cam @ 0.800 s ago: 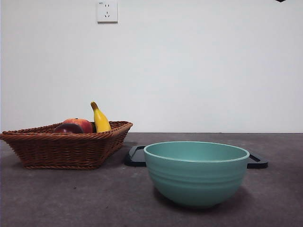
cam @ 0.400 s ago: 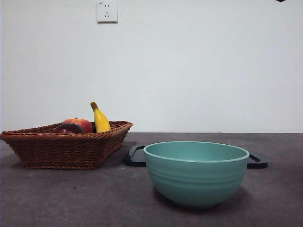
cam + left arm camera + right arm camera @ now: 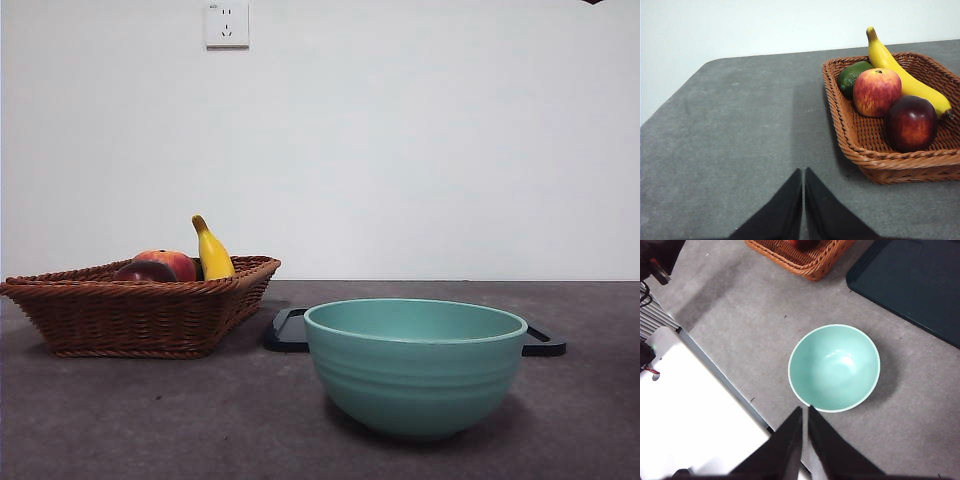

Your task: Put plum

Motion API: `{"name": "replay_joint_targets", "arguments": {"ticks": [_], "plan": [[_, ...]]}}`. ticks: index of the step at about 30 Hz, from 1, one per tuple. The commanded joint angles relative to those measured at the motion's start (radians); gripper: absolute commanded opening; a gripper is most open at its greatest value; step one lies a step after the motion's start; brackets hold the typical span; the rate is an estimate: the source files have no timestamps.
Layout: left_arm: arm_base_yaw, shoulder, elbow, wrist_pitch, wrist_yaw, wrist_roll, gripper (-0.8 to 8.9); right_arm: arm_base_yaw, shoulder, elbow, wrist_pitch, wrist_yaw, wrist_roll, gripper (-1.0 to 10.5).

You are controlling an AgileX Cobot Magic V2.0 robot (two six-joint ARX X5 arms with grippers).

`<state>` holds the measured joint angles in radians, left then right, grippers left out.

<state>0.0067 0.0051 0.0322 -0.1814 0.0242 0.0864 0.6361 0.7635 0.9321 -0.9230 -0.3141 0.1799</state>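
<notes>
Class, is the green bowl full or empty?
Empty: the right wrist view looks straight down into the green bowl and shows only its bare inside.

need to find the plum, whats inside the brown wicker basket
Inside the brown wicker basket lie a dark maroon plum, a red-orange apple, a yellow banana and a green fruit, mostly hidden behind the apple.
</notes>
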Motion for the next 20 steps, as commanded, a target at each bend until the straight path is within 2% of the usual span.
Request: {"name": "replay_joint_targets", "arguments": {"ticks": [1,19,20], "plan": [[0.002,-0.002,-0.021,-0.007,-0.003,-0.01,0.07,0.01,0.006,0.016,0.01,0.0,-0.008,0.1],[0.002,-0.002,-0.021,-0.007,-0.003,-0.01,0.07,0.01,0.005,0.016,0.009,0.0,-0.009,0.1],[0.002,-0.002,-0.021,-0.007,-0.003,-0.01,0.07,0.01,0.005,0.016,0.013,0.004,-0.033,0.1]]}}
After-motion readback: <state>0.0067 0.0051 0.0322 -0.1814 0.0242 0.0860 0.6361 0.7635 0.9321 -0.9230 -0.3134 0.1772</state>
